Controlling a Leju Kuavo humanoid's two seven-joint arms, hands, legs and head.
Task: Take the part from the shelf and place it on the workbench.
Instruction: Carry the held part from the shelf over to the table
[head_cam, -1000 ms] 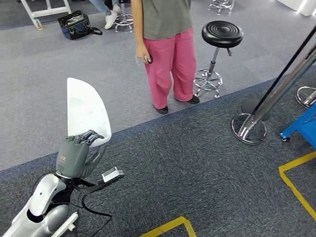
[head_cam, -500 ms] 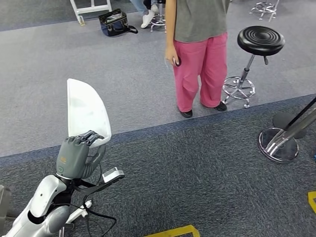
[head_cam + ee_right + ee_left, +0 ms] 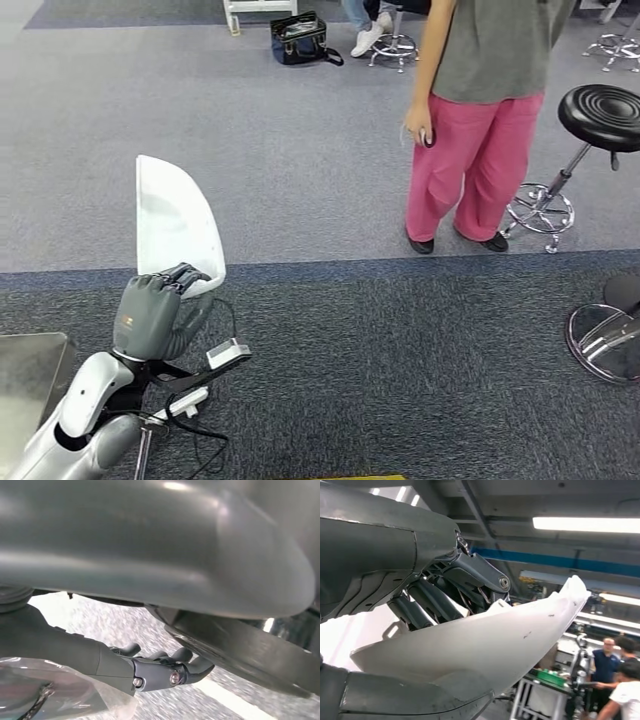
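The part is a white curved plastic shell (image 3: 172, 222), standing upright above my left hand (image 3: 151, 315), which grips its lower edge low on the left of the head view. In the left wrist view the same white shell (image 3: 501, 640) lies between the thick thumb and the dark fingers (image 3: 433, 600). A corner of a steel-topped bench (image 3: 30, 385) shows at the lower left edge, just left of my left arm. My right hand (image 3: 158, 670) hangs over the carpet in the right wrist view, fingers loosely extended and holding nothing.
A person in pink trousers (image 3: 472, 170) stands on the grey carpet at the upper right. Beside them are a black stool (image 3: 604, 115) and a chrome post base (image 3: 607, 340). A black bag (image 3: 300, 38) lies at the far top.
The camera has turned left, so the person, stool and bag slid right in the picture. The steel bench corner came into view at lower left. My left hand still holds the shell the same way.
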